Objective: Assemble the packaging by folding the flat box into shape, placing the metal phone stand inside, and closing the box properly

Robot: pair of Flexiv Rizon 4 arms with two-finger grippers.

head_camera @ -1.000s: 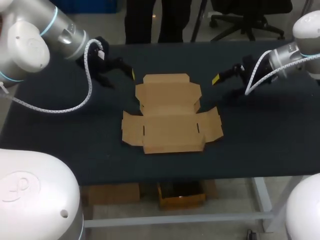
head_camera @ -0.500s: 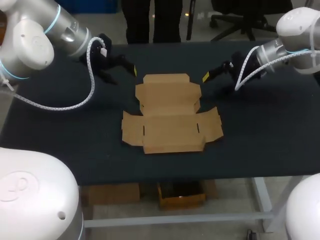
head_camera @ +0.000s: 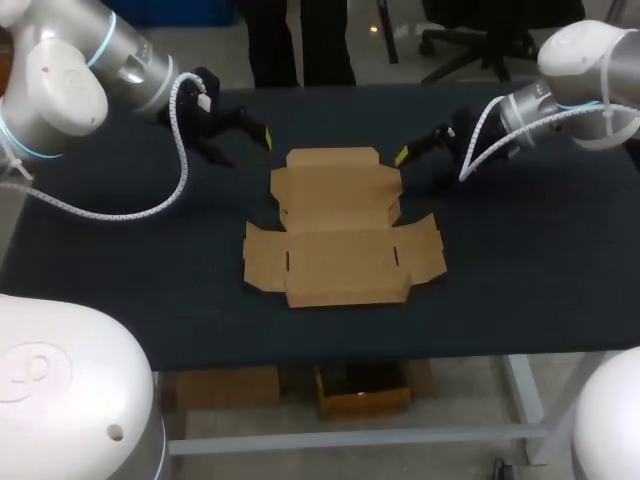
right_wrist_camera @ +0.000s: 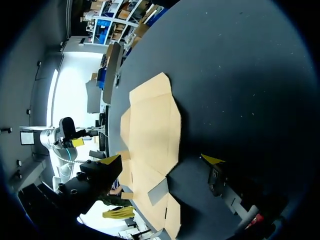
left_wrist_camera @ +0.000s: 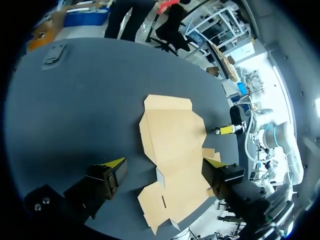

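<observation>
Flat box (head_camera: pixel 340 225) lies fully unfolded mid-table (head_camera: pixel 520 290). All panels & flaps are down on the dark top, lid flap toward the far edge, side flaps splayed nearer the front. No fold is begun, so I judge the task is at step 1.

Left gripper (head_camera: pixel 243 148) hangs just off the box's far-left corner. Its fingers are wide apart w/ nothing btwn them, clear of the card. Right gripper (head_camera: pixel 420 150) mirrors it at the far-right corner, one yellow tip just beside the lid panel's edge, fingers likewise spread & empty. Right wrist view shows the card ahead of & below them, not touched.

Why so, prob.: the arms flank the far end evenly so each can take one side of the same panel. Thin card would twist if raised from one corner only. Spread fingers suit getting a tip round an edge.

Metal phone stand isn't identifiable. Left wrist view has a small grey object (left_wrist_camera: pixel 54 52) near the table's far edge, well apart from the box. It may be the stand, can't tell.

Risk: card lies flat w/ little edge to catch, so it may slide rather than lift.
</observation>
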